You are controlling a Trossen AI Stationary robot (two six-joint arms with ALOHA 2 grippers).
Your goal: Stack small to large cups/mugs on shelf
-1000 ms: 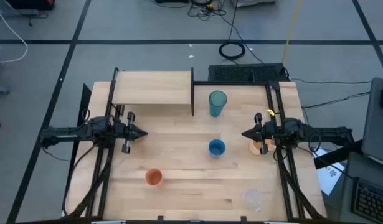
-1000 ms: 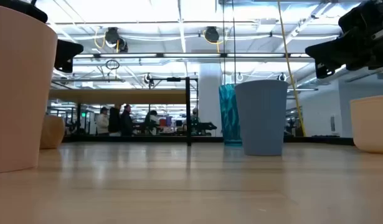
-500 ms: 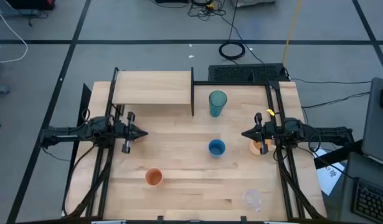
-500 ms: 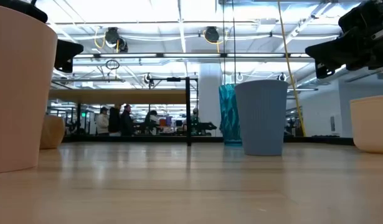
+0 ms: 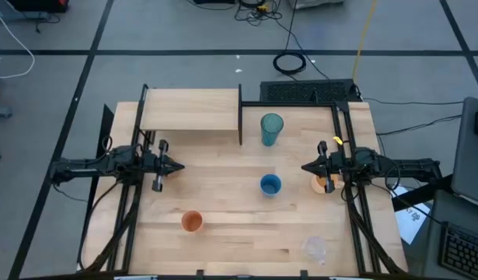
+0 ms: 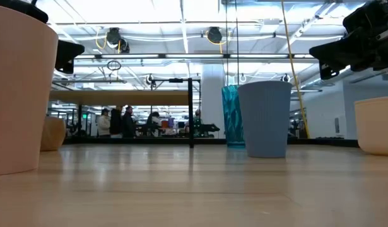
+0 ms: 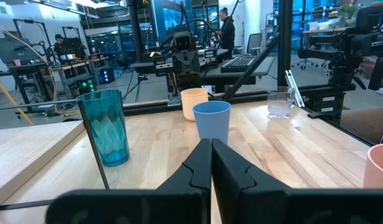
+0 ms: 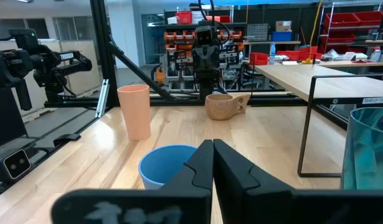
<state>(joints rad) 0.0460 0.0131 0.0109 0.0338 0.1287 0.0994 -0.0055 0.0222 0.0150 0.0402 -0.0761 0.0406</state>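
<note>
The shelf (image 5: pixel 192 109) is a light-wood board with a black frame at the table's far left. A teal tumbler (image 5: pixel 271 129) stands beside it. A blue cup (image 5: pixel 270 185) stands at mid table and an orange cup (image 5: pixel 192 221) stands near the front. A peach-orange mug (image 5: pixel 324 184) stands partly under my right arm. A tan handled mug (image 8: pixel 225 106) stands below my left arm. My left gripper (image 5: pixel 179 166) hangs shut above the table's left side. My right gripper (image 5: pixel 305 168) hangs shut above the right side. Both point toward the middle and hold nothing.
A clear plastic cup (image 5: pixel 315 247) stands near the front right corner. The shelf's black upright (image 5: pixel 240 117) rises between the shelf and the teal tumbler. A wide stretch of bare tabletop (image 5: pixel 223 187) lies between the two grippers. People sit far off in the room (image 6: pixel 118 121).
</note>
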